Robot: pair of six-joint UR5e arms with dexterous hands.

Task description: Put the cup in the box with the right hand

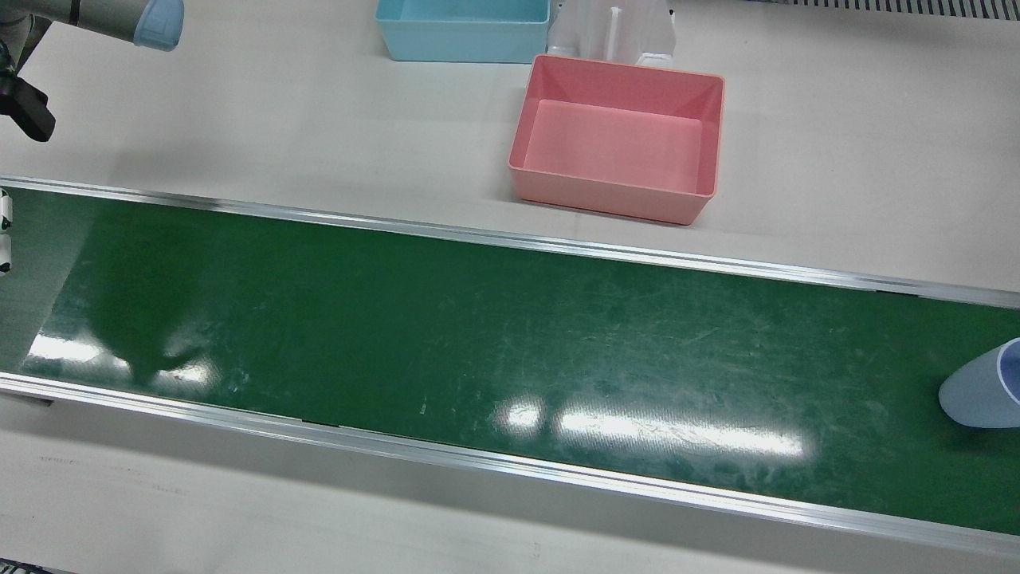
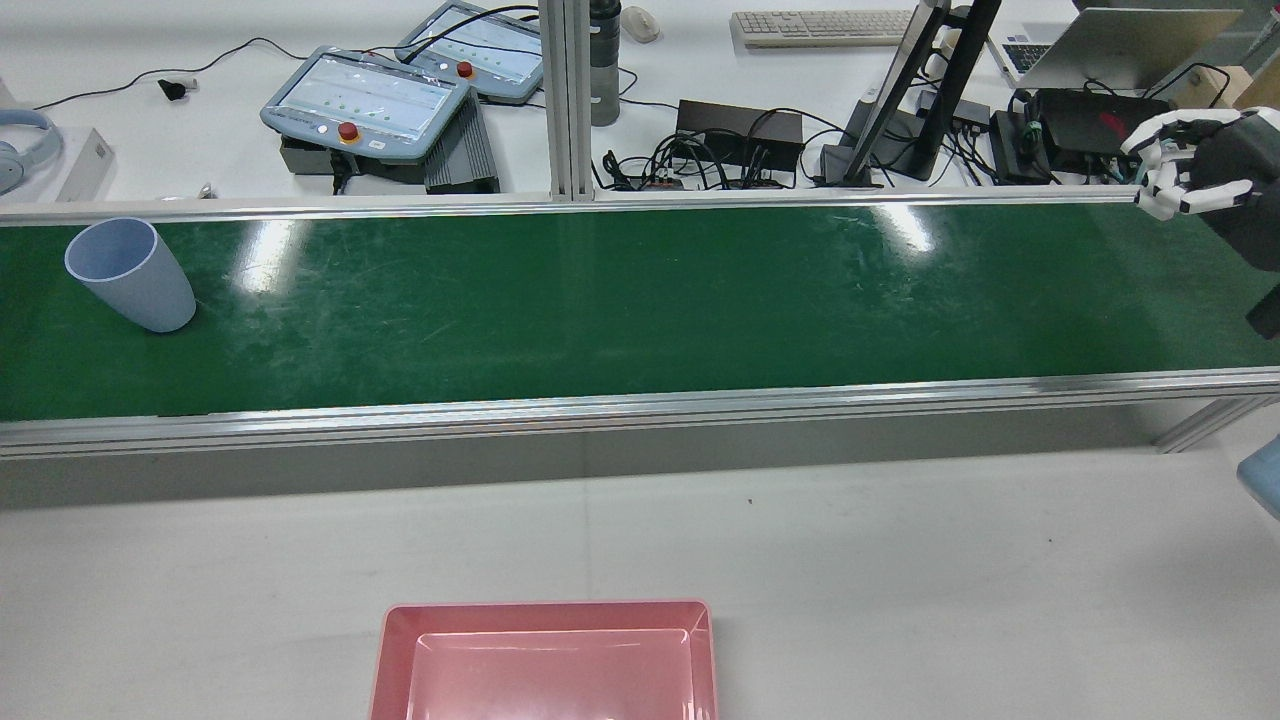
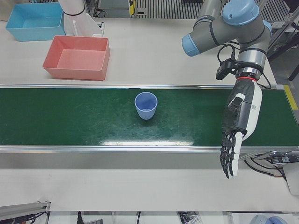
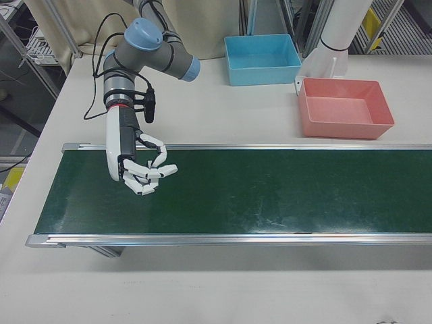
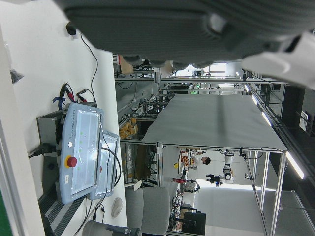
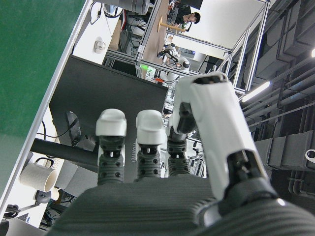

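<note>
Readable writing: "UNIVERSAL ROBOTS" on a teach pendant in the left hand view. Nearest in the rear view, low centre: pink box (image 2: 545,660) on the white table (image 2: 900,560), empty, cut off by the bottom edge. Beyond it, the green conveyor belt (image 2: 640,290), with a pale blue cup (image 2: 130,274) upright at far left, well apart from the box. At the upper right edge, right hand (image 2: 1190,175) over the belt's far end, fingers loosely curled, holding nothing, partly cropped. In the left-front view, left hand (image 3: 236,135) hanging at right, fingers straight and apart, empty. Farther back, upper left there, a blue bin (image 3: 33,21) beside the pink box.
</note>
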